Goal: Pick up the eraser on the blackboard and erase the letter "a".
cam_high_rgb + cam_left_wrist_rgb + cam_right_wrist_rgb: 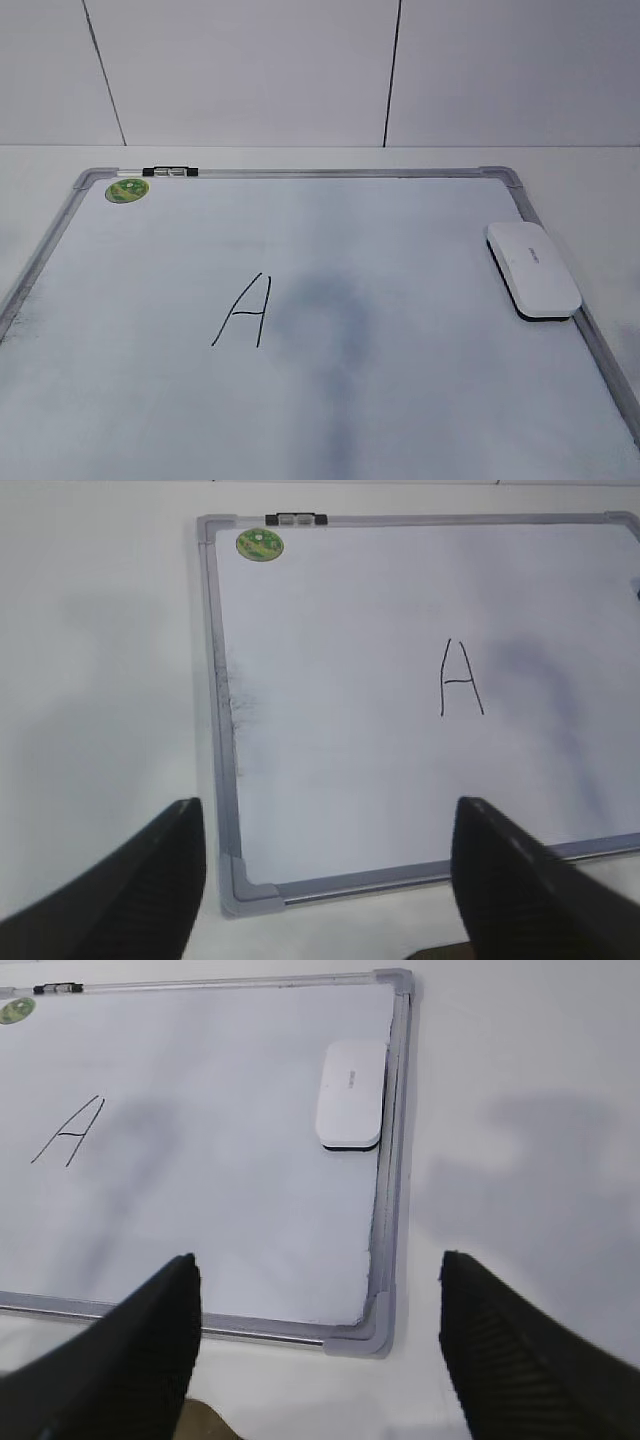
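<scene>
The blackboard (420, 420) is a white dry-erase board with a grey frame, lying flat on the table. The eraser (533, 268) lies on the board by its right frame edge, white side up; it also shows in the right wrist view (351, 1092). No lowercase "a" shows. A grey shadow or reflection lies right of a capital "A" (245, 312). My left gripper (327, 810) is open and empty above the board's near left corner. My right gripper (317, 1260) is open and empty above the near right corner, well short of the eraser. Neither gripper shows in the exterior view.
A round green sticker (127, 189) sits at the board's far left corner. A small black-and-silver clip (168, 173) sits on the far frame edge. White table (100, 680) surrounds the board, and a white wall stands behind it.
</scene>
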`<state>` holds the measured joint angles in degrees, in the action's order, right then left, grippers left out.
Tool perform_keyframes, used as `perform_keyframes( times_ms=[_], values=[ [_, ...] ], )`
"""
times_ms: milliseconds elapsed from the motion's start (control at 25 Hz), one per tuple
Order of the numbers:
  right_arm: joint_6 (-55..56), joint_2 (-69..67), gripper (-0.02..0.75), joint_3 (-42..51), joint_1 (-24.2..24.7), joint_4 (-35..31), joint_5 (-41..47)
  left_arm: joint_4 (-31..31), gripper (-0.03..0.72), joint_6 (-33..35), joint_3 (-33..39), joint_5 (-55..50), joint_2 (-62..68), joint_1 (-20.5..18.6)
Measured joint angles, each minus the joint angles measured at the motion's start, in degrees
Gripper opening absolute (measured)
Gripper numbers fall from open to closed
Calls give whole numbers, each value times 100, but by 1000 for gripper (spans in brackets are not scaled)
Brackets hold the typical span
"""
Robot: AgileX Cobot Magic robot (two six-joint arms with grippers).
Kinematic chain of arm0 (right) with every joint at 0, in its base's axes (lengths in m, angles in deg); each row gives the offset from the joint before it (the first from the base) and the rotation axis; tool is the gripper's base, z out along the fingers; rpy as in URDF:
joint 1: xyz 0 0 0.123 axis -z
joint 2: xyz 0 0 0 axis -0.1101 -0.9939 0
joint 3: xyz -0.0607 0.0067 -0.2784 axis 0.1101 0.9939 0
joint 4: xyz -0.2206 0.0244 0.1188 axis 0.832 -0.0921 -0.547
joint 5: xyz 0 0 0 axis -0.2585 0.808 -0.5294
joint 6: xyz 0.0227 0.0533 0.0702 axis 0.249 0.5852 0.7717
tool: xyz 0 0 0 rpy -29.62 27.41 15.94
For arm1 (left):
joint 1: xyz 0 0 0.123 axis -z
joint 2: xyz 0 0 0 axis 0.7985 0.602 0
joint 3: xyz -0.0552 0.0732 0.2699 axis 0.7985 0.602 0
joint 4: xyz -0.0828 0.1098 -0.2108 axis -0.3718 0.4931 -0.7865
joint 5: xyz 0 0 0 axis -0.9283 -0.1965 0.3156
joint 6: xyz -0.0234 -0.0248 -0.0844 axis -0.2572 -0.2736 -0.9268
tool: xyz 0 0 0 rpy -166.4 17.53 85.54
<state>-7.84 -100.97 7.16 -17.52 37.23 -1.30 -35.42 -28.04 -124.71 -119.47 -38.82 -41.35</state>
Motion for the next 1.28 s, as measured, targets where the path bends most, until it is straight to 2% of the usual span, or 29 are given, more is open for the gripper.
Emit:
perform_keyframes(
  times_ms=[360, 720, 960, 1280],
  values=[
    [0, 232, 593, 741, 0, -4, 0, 259, 573, 146, 1183, -22, -1084, 0],
    [0, 420, 593, 1756, 0, 34, -10, 273, 572, 167, 2320, 274, -1229, 0],
    [-58, 420, 593, 1840, 0, 102, -67, 273, 572, 327, 2400, 847, -1229, 0],
    [-113, 420, 593, 2019, 0, 666, -665, 273, 563, 453, 2474, 1149, -1229, 0]
  ],
)
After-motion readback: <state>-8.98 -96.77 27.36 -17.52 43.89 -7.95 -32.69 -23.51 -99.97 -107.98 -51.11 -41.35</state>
